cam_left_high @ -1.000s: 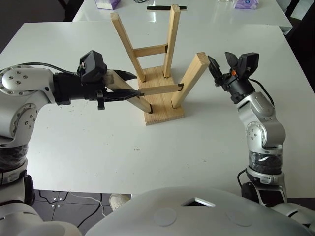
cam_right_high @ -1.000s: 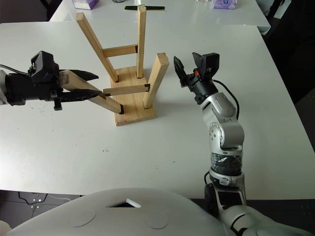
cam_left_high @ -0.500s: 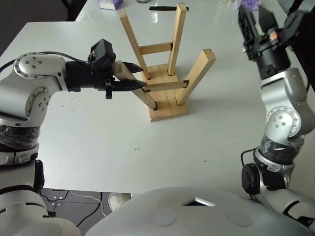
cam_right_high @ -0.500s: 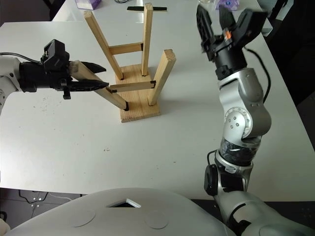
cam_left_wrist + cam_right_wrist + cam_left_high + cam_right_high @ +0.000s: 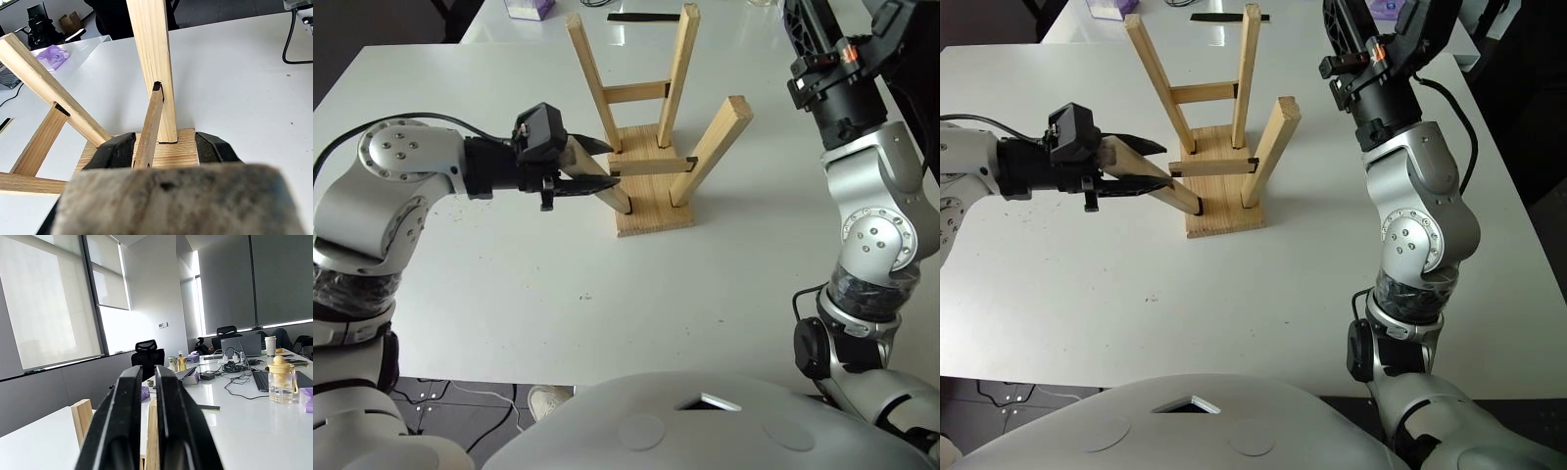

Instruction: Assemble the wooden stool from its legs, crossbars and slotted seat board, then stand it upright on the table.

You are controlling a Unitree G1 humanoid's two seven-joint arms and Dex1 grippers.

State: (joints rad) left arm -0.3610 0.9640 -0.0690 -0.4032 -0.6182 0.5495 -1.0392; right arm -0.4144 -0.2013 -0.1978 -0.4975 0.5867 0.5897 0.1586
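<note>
The wooden stool stands upside down on the white table [image 5: 509, 294], its seat board [image 5: 656, 213] flat and all the legs pointing up. One crossbar [image 5: 636, 93] joins the two far legs and another crossbar [image 5: 651, 166] is joined only to the near-right leg. My left gripper [image 5: 607, 166] is shut on the slanted near-left leg [image 5: 615, 194], and its fingers [image 5: 115, 149] flank that leg. My right gripper [image 5: 811, 34] is raised high over the table's far right, apart from the stool. Its fingers [image 5: 129, 416] are shut with nothing between them.
A second white table stands behind, carrying a purple box [image 5: 529, 8] and a black strip [image 5: 641, 16]. Farther off on that table are a bottle with a yellow cap [image 5: 279, 382], laptops and cables. The near half of the white table is bare.
My right gripper has risen from beside the near-right leg to high above the table, and its fingers have closed. The left gripper keeps its hold on the leg. The stool has shifted.
</note>
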